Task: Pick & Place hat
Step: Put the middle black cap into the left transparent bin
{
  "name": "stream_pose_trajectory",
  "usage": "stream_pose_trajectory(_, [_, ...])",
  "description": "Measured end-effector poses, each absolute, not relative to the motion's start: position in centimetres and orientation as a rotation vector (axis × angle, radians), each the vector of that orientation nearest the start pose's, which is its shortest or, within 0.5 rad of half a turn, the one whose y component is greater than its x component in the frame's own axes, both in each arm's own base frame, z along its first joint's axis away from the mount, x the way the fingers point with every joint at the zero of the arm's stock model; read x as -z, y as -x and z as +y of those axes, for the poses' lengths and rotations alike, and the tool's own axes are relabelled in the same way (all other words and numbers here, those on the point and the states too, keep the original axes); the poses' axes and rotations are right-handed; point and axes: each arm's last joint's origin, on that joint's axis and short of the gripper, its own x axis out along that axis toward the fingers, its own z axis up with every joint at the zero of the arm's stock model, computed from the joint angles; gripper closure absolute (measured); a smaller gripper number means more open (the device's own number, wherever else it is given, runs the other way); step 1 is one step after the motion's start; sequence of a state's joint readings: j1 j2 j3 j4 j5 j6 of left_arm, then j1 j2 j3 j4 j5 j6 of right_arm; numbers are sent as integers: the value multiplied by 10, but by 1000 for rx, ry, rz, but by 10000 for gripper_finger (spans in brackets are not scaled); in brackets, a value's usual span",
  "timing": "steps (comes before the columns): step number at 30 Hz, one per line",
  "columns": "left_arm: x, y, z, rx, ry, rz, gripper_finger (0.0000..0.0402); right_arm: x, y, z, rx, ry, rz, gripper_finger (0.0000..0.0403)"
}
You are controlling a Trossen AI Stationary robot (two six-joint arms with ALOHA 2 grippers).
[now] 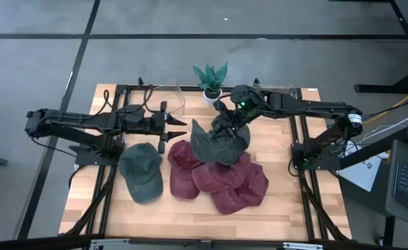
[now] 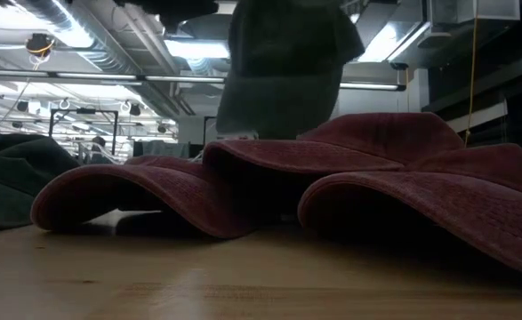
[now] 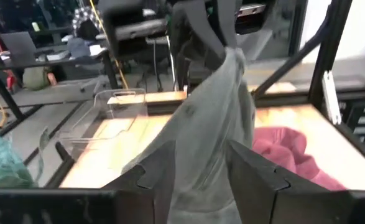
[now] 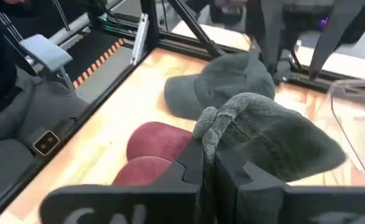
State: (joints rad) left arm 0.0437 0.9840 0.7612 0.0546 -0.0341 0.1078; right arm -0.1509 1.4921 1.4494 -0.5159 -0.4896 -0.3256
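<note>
The right tool (image 1: 226, 123) pinches a green hat (image 1: 217, 144) and holds it up in the air over the pile of red hats (image 1: 221, 179) on the counter (image 1: 190, 208). In the right wrist view its fingers (image 4: 194, 163) are pressed tight on a fold of the hat. The left tool (image 1: 178, 130) is partly open, just beside the hanging hat. Another green hat (image 1: 142, 171) lies flat on the counter, next to the red ones. A small plant (image 1: 210, 78) stands at the back. No words or labels can be read on any hat.
</note>
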Motion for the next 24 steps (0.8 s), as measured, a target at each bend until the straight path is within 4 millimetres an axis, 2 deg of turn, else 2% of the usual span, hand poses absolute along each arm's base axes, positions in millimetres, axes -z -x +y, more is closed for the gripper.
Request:
stream_pose_trajectory(6, [-327,-241,11,-57,-169,242,217,-349,-339,-39,-412,112,522,390])
stream_pose_trajectory(12, [-329,-259,12,-38,-167,359,186,-346,-344,-40,-410,116,510,390])
stream_pose_trajectory(17, [-330,-274,12,-22,-197,430,178,-348,-346,-40,-406,125,479,390])
stream_pose_trajectory(24, [-331,-284,12,11,-199,473,180,-349,-347,-40,-406,126,476,390])
